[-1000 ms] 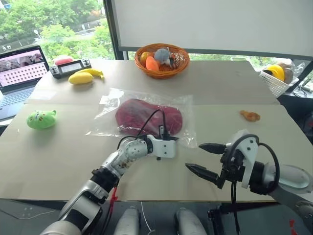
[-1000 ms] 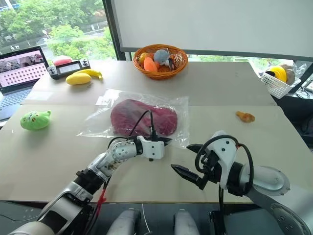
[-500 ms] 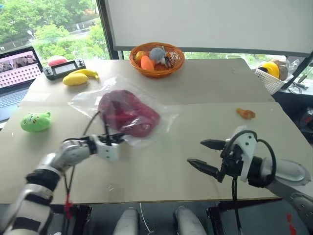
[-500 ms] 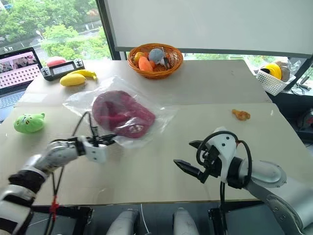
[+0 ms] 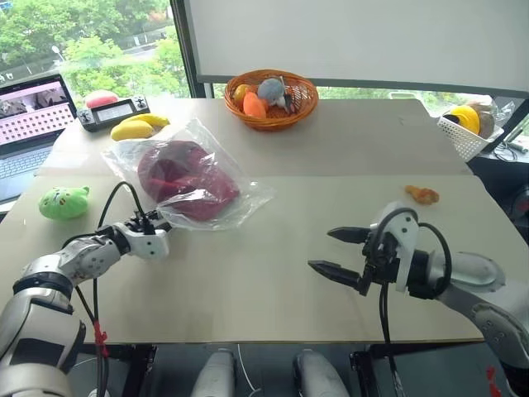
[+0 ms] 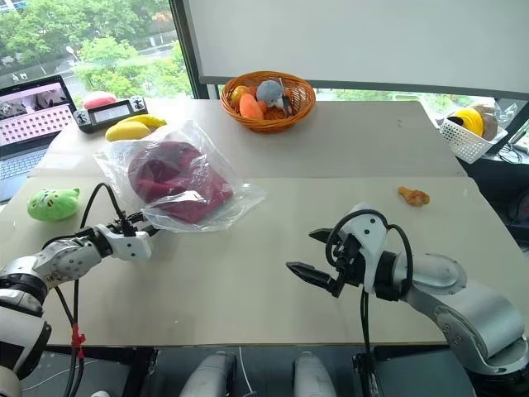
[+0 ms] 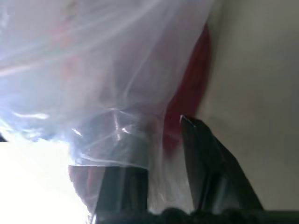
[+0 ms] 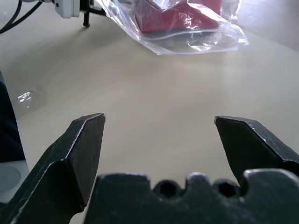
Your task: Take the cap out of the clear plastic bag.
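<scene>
The clear plastic bag (image 5: pixel 241 195) lies crumpled on the left half of the table. Inside it sits the bunched maroon cap (image 5: pixel 177 174). My left gripper (image 5: pixel 155 220) is at the bag's near left edge. In the left wrist view its two fingers (image 7: pixel 212 177) stand apart, open. Bag film (image 7: pixel 93 70) drapes over one finger and across the gap, with the cap (image 7: pixel 192 93) red behind it. My right gripper (image 5: pixel 339 251) hovers over bare table at the near right, open and holding nothing. Its wrist view looks across the table to the bag (image 8: pixel 196 39).
At the back centre stands a wicker basket (image 5: pixel 248 118) of toys. A banana (image 5: pixel 142 126), a handheld controller (image 5: pixel 116 110) and a laptop (image 5: pixel 29 116) sit at the back left. A green plush toy (image 5: pixel 66 201) lies left. On the right are a small orange toy (image 5: pixel 422 194) and a white basket (image 5: pixel 463 136).
My left gripper has pulled the bag with the cap leftward across the table, crumpling it, and its fingers have parted. The right gripper has stayed open in about the same place.
</scene>
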Controlling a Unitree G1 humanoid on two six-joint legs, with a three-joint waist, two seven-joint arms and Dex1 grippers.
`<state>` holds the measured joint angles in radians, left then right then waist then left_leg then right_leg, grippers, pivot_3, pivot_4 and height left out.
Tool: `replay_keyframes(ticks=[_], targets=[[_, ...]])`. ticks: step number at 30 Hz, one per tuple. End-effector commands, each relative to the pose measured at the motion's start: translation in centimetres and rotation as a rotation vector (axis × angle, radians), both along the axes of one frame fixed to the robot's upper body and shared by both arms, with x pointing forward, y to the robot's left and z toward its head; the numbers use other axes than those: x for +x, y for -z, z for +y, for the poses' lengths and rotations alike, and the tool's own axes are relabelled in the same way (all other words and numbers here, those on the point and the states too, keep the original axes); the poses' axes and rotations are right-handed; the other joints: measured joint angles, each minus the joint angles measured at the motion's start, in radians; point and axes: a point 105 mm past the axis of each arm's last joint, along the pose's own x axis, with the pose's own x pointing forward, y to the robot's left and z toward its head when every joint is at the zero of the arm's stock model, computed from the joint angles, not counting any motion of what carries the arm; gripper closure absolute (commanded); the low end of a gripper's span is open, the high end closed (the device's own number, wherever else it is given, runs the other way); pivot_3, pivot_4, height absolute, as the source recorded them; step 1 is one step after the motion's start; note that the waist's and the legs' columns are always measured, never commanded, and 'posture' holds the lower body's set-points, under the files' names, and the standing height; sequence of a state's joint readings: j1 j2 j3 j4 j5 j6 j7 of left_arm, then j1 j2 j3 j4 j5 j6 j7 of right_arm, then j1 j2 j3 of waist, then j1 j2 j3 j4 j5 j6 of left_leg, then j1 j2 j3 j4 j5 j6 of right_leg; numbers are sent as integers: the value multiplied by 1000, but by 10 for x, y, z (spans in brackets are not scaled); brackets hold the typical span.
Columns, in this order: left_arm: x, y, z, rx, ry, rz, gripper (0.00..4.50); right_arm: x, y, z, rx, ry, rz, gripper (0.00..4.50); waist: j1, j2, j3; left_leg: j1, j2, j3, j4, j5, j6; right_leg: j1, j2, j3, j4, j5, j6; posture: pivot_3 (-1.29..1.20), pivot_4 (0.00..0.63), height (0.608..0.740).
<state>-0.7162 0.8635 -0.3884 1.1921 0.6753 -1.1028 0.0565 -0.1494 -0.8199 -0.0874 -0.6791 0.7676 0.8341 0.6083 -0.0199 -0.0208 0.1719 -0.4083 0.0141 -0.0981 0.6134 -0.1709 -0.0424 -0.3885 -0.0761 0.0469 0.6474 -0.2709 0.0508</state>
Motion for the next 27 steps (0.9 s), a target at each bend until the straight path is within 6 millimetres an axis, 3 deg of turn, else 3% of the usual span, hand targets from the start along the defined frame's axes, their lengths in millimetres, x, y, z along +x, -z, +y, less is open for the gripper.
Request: replay_keyframes(ticks=[1, 6, 10, 14, 17, 22, 25, 27], targets=[[-6, 2, 5, 6, 4, 5, 1581, 2, -10, 3, 12, -18, -55, 0, 3, 0, 0, 0, 0, 0, 0, 0, 0, 0, 0, 0, 0, 0, 0, 0, 150, 733], [-25, 19, 8, 19, 41, 75, 23, 3, -8, 4, 17, -24, -49, 0, -3, 0, 0, 1, 0, 1, -2, 0, 0, 0, 0, 0, 0, 0, 0, 0, 150, 733], [-47, 24, -7, -48, 168, 109, 23, 4, -5, 2, 16, -17, -42, 0, -10, 2, -1, 3, 0, 2, -4, 0, 0, 0, -1, 1, 0, 0, 0, 0, 150, 733], [-50, 5, -23, -156, 241, 73, 23, 5, -3, 0, 15, -14, -35, 0, -2, 2, -2, 3, 0, 3, -4, 0, 0, 0, -1, 1, 0, 0, 0, 0, 150, 733], [-42, -14, 5, -201, 108, 59, 23, 4, -3, 1, 19, -25, -31, 0, 4, 2, -1, 2, 0, 2, -3, 0, 0, 0, -1, 1, 0, 0, -1, 0, 150, 733], [-42, -14, 73, -271, -220, 144, 23, 4, -3, 3, 23, -33, -29, 0, -15, 2, -1, 3, 1, 2, -4, 0, 0, 0, 0, 1, 0, 0, -1, 0, 150, 733], [-25, -33, 115, -488, -488, 84, 23, 4, -1, 5, 25, -44, -23, 0, -18, 1, -1, 3, 1, 2, -4, 0, 0, 0, -1, 1, 1, 0, -1, 0, 150, 733], [-13, -45, 115, -674, -515, 71, 23, 4, 0, 5, 22, -51, -19, 0, -11, -1, 0, 2, 1, 1, -3, 0, 0, 0, 0, -1, 1, 0, -1, 0, 150, 733]])
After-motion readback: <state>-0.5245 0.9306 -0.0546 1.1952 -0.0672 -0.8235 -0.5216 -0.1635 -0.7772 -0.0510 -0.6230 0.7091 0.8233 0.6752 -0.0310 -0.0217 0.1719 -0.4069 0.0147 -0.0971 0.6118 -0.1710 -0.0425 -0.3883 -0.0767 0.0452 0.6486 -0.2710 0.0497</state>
